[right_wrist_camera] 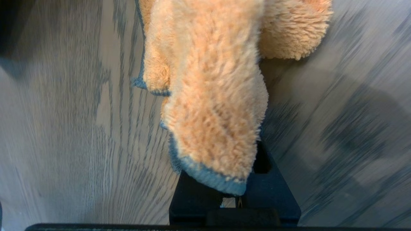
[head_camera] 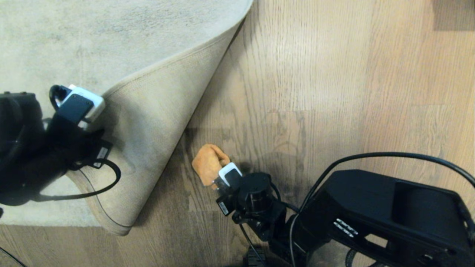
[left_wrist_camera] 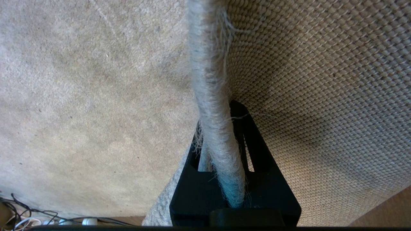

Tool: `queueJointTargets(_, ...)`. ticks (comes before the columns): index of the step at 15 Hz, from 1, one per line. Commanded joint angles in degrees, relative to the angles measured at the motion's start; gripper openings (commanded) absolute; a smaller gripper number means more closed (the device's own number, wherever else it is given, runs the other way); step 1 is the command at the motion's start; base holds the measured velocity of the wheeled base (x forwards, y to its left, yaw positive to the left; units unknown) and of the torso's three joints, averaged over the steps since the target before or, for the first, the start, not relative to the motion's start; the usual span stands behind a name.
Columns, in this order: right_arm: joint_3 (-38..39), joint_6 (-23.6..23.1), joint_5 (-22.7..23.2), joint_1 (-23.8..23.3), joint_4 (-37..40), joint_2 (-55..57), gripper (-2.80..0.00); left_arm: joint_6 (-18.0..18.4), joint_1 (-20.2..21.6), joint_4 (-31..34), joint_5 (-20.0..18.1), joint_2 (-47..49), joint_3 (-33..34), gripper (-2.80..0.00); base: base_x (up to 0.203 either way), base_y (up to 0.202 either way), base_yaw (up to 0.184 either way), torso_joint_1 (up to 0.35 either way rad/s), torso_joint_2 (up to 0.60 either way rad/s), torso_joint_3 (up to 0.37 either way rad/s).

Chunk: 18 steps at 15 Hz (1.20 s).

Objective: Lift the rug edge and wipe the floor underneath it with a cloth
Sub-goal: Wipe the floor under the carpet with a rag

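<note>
Beige woven backing shows where the left gripper (left_wrist_camera: 224, 154), at nine o'clock, clamps the rug edge (head_camera: 156, 111) folded back. Right gripper (head_camera: 222, 180), clenched on the cloth (head_camera: 207, 163), probably touches the floor (head_camera: 297, 92); wiping underway, next sweep toward twelve o'clock.

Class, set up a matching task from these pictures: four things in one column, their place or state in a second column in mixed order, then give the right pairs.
Things
1. rug edge
2. cloth
3. floor
4. left tool

States
A. bare brown wood planks
B. folded back, woven underside showing
C. orange and fluffy, held in the right tool
D. clamped on the rug's border

Pairs: 1-B, 2-C, 3-A, 4-D
</note>
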Motion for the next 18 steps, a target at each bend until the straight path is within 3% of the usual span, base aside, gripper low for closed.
queueJointTargets(1, -2.2, -0.1, -0.3, -2.1, 0.9, -2.9, -2.8, 0.2, 0.0, -0.1, 0.1, -0.1, 0.1, -2.8, 0.0, 0.0, 0.0, 0.0, 0.0, 0.0)
queueJointTargets(11, -2.6, -0.4, -0.4, -2.5, 10.9, -19.5, -2.8, 0.2, -0.1, -0.1, 0.1, -0.8, 0.7, -2.8, 0.0, 0.0, 0.0, 0.0, 0.0, 0.0)
queueJointTargets(13, -1.1, -0.4, -0.3, -0.9, 12.8, -22.2, -2.8, 0.2, -0.1, -0.1, 0.1, -0.8, 0.7, -2.8, 0.0, 0.0, 0.0, 0.0, 0.0, 0.0)
queueJointTargets(18, 12.5, 0.0, -0.3, 7.6, 12.1, -26.3, -2.8, 0.2, -0.1, -0.1, 0.1, -1.0, 1.2, -2.8, 0.0, 0.0, 0.0, 0.0, 0.0, 0.0)
